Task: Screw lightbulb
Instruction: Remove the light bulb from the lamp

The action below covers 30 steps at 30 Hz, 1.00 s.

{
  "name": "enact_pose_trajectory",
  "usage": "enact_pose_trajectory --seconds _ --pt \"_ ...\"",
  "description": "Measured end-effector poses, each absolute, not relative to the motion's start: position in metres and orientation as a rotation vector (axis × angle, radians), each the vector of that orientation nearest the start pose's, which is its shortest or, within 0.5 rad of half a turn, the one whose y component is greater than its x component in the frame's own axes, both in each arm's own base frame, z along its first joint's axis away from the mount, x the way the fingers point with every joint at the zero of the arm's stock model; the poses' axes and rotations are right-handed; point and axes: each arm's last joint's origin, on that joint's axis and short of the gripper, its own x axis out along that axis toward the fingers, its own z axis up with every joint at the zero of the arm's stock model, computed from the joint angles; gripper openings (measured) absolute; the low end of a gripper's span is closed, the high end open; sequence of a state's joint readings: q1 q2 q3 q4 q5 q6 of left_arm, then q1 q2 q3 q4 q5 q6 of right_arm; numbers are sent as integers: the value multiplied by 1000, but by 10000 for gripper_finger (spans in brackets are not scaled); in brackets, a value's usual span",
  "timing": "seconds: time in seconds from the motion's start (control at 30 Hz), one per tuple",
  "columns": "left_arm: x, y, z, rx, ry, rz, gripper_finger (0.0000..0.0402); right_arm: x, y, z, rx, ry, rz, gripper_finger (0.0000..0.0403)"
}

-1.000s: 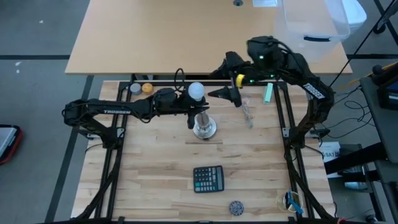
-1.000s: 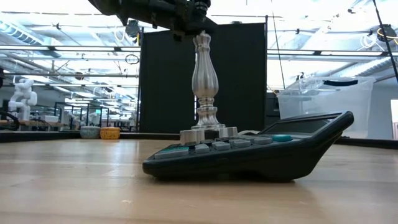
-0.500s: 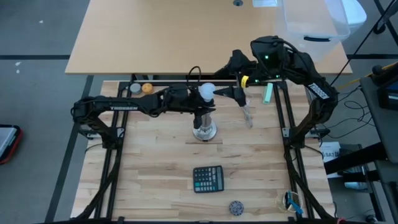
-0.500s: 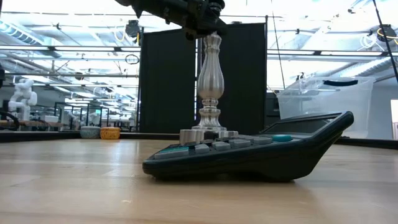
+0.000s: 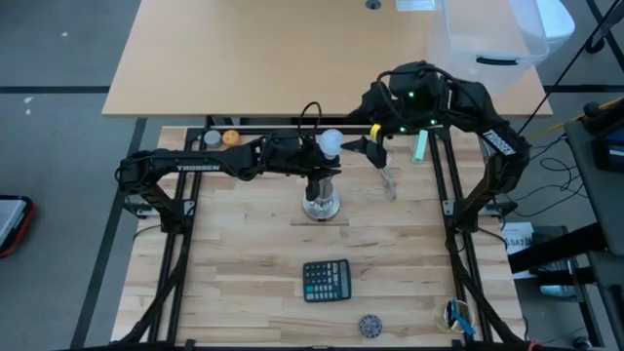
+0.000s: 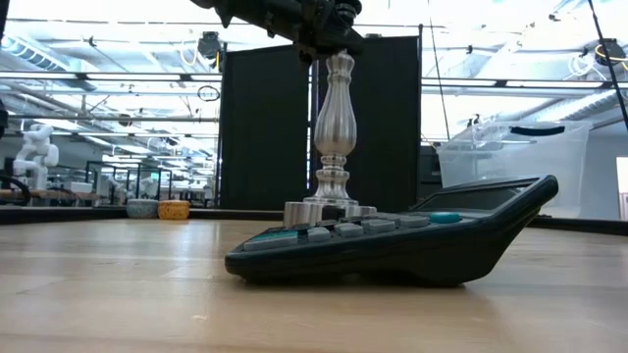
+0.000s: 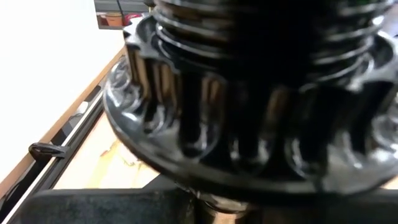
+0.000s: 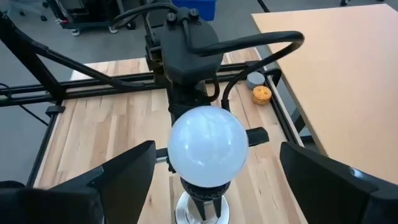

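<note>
Two grippers meet at the stand [image 5: 321, 203]: the left gripper [image 5: 314, 168] clamps narrowly on its socket neck, likely steadying it; the lightbulb [image 8: 207, 147] sits upright in the socket. The right gripper [image 8: 214, 168] hangs wide above and beside the globe, apparently ready to close and twist.
</note>
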<state>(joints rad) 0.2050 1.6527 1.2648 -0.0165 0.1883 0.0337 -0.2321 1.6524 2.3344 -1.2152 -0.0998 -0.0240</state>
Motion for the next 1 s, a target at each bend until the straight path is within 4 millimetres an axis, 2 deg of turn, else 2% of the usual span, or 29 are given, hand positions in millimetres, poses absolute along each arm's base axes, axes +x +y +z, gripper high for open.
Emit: enact_pose_trajectory --seconds 0.23,0.43,0.63,1.0 --pt "376 71 296 -10 331 12 65 271 -61 520 54 508 -121 336" --pt "377 71 297 -8 316 37 119 271 -61 520 55 507 -121 336" --pt "373 69 303 -10 309 45 156 272 -61 520 54 505 -121 336" --pt "353 67 333 24 237 75 200 272 -61 524 43 466 -120 336"
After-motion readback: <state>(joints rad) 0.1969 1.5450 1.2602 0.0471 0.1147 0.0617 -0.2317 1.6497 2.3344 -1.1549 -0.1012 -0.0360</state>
